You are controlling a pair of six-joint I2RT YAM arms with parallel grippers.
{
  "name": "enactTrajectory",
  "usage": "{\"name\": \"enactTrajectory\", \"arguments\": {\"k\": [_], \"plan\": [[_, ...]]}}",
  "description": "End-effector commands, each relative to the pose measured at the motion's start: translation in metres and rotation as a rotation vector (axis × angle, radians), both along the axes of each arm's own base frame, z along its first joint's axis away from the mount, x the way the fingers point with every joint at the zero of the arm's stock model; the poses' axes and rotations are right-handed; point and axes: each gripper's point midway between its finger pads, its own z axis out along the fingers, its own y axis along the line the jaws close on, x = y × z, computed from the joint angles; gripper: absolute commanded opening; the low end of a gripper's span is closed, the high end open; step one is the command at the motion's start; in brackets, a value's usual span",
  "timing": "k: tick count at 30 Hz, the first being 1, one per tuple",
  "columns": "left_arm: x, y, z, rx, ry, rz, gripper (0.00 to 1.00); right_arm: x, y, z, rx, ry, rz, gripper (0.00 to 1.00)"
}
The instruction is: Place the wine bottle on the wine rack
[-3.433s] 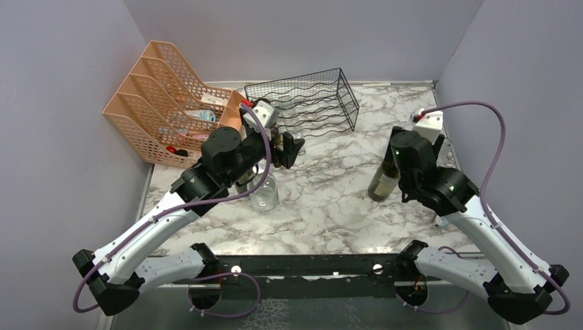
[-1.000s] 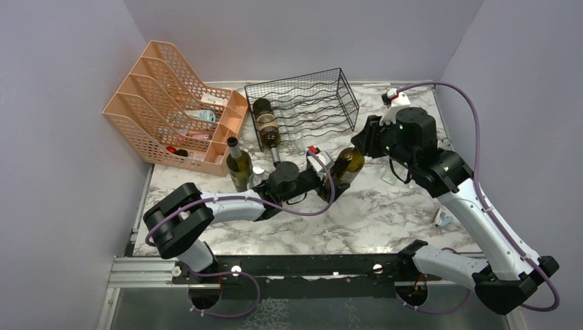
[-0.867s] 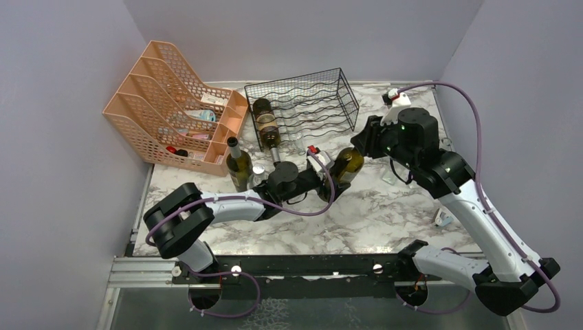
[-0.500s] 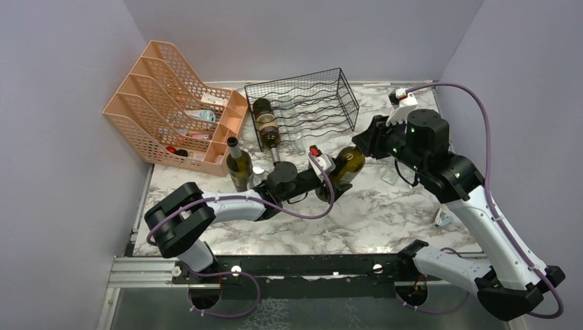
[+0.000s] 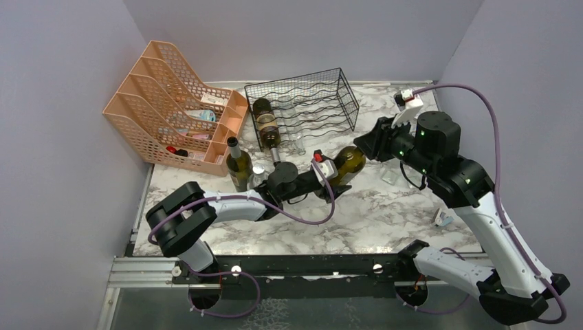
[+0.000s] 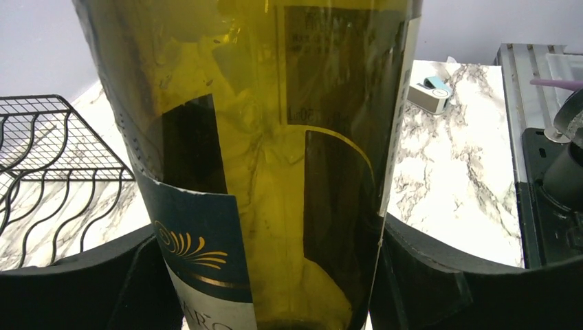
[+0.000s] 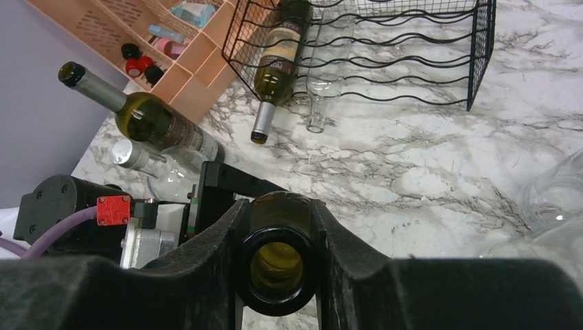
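A green wine bottle (image 5: 349,160) hangs tilted above the table's middle, held at both ends. My left gripper (image 5: 332,172) is shut on its labelled lower body, which fills the left wrist view (image 6: 261,137) between my black fingers (image 6: 440,282). My right gripper (image 5: 371,148) is shut on its neck; the right wrist view shows the open bottle mouth (image 7: 278,205) between the fingers (image 7: 227,261). The black wire wine rack (image 5: 302,103) stands behind, to the left of the bottle. It also shows in the left wrist view (image 6: 48,158) and the right wrist view (image 7: 385,62).
In the rack lie a dark wine bottle (image 5: 265,124) and a clear glass bottle (image 5: 297,141). A peach mesh organizer (image 5: 172,103) stands at back left. Beside it stand an upright wine bottle (image 5: 238,165) and a clear bottle (image 5: 258,175). A small white-blue object (image 5: 442,218) lies at right.
My right arm has brought the bottle from the right to the middle and tipped it, and my left gripper has come down and closed on its lower body. Both grips hold.
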Motion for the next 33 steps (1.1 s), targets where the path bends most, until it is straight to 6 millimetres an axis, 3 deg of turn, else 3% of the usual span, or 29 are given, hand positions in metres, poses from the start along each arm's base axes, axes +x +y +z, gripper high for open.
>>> {"name": "enactTrajectory", "arguments": {"k": [1,2,5,9,13,17,25,33], "plan": [[0.003,0.003,0.042,-0.06,-0.14,0.02,0.04,-0.013,-0.002,0.036,0.063,-0.078,0.03,0.15],[0.004,0.005,0.044,-0.058,-0.158,0.026,0.0,-0.015,-0.003,0.034,0.051,-0.074,0.033,0.22],[-0.002,0.005,0.054,-0.041,-0.247,-0.015,0.0,-0.027,-0.001,0.03,0.019,-0.084,0.103,0.47],[-0.001,0.007,0.072,-0.015,-0.378,-0.015,0.0,-0.037,-0.003,0.039,0.018,-0.116,0.137,0.61],[0.005,0.009,0.079,0.059,-0.578,-0.006,0.0,-0.037,-0.011,0.047,-0.016,-0.142,0.116,0.64],[0.009,0.011,0.087,0.159,-0.841,0.0,0.0,-0.039,-0.019,0.04,-0.103,-0.132,0.124,0.68],[0.031,0.012,0.108,0.345,-1.114,0.041,0.0,-0.073,-0.014,-0.01,-0.226,0.061,0.314,0.7],[0.056,0.026,0.125,0.438,-1.255,0.062,0.0,-0.081,-0.025,-0.045,-0.252,0.207,0.258,0.65]]}}
